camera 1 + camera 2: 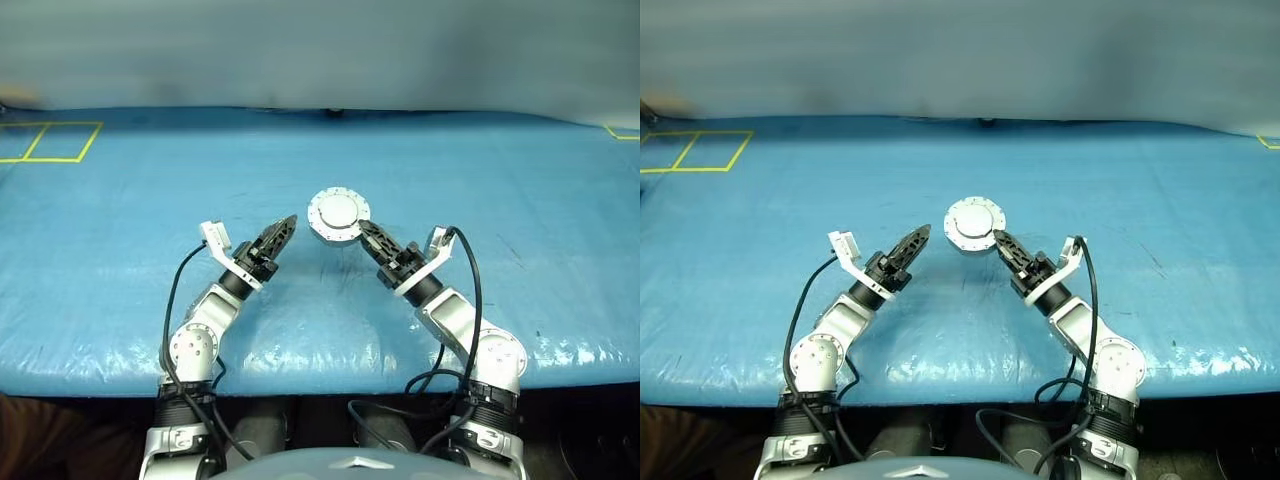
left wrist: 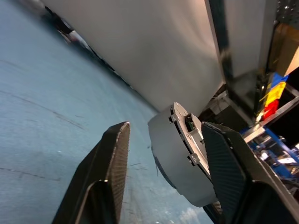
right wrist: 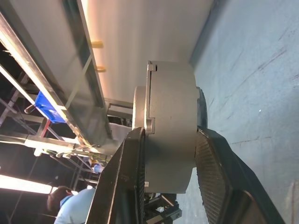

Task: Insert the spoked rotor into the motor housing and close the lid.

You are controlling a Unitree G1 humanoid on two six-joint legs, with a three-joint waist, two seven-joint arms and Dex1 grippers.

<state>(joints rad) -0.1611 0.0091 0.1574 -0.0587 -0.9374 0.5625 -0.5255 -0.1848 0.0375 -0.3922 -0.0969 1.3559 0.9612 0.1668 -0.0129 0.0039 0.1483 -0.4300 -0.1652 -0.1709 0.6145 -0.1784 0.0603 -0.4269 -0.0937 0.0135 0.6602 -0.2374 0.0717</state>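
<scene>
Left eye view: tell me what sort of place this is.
Probably a robot test bench in a lab or workshop: a blue plastic-covered table with yellow tape squares, and metal framing with a blue bin behind.

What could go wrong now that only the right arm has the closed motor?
1. The right gripper pinches the motor housing across its faces, close to its lower edge; with most of the puck beyond the jaws, it could pivot or slip out onto the blue table cover.
2. The left gripper, jaws apart, sits close beside the lid; a careless move could knock the assembly loose.
</scene>
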